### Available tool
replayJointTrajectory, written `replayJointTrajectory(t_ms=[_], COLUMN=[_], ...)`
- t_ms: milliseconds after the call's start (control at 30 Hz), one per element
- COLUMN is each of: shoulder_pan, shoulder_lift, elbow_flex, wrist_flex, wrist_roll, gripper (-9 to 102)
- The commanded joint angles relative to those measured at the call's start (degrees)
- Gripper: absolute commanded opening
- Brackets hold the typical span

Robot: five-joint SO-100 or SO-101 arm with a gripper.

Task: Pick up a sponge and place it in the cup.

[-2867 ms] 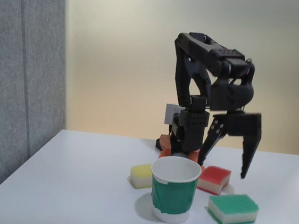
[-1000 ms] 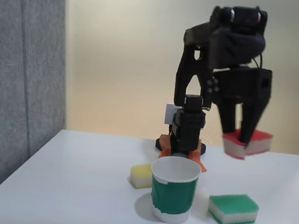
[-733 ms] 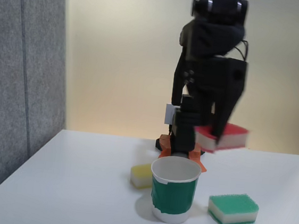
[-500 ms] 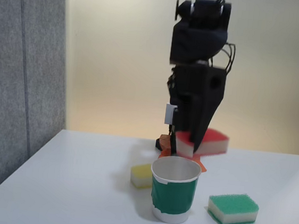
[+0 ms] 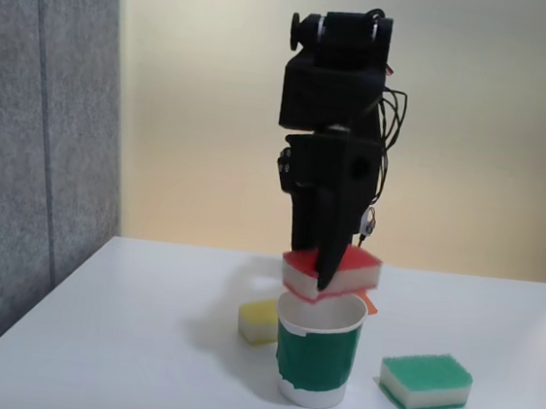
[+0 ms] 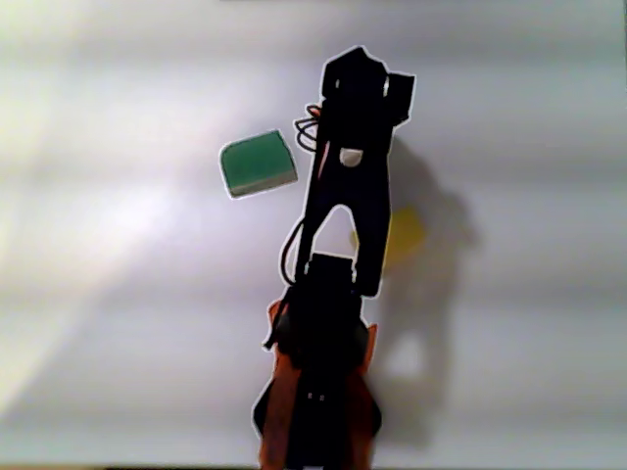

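red scouring top and pale foam base mark the sponge [image 5: 332, 273], which is pinched in the hand [image 5: 321, 286] and hangs level just above the rim of the cup [image 5: 315, 357] in the fixed view. the dark finger [image 5: 331, 255] crosses the front of the sponge, with its tip reaching down to about the cup's rim. the sponge looks to sit a touch off centre, with more of it sticking out to the right of the hand than to the left as that view shows it.

directly below the hand stands the cup, white paper with a wide green band, upright on the white desk [image 5: 141, 347]. to the lower left of the hand, just behind the cup, lies a yellow sponge [image 5: 259, 320]; to the lower right, near the cup but apart from it, lies a green-topped sponge [image 5: 425, 382]. in the other view, looking down, the arm [image 6: 338, 245] covers the cup, the green-topped sponge [image 6: 258, 164] lies to its left and the yellow sponge [image 6: 404, 235] peeks out on its right.

as to progress, the pick-up looks done and the carry has brought the sponge over the mouth. what is left, by my reading, is to let go so the sponge drops inside; it seems about as wide as the opening, so it may catch on the rim instead of falling through.
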Motion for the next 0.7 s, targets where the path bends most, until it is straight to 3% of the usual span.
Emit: replayJointTrajectory(t_ms=[0, 200, 300, 433, 667], shoulder_pan=[0.79, 0.44, 0.18, 0.18, -2.81], shoulder_lift=[1.23, 0.35, 0.44, 1.14, 19.51], elbow_flex=[-2.90, -5.01, -5.62, -9.93, 5.71], wrist_flex=[0.88, 2.02, 2.46, 9.67, 9.14], wrist_roll=[-1.58, -1.49, -1.23, 2.20, 12.48], gripper=[31, 40, 40, 0, 0])
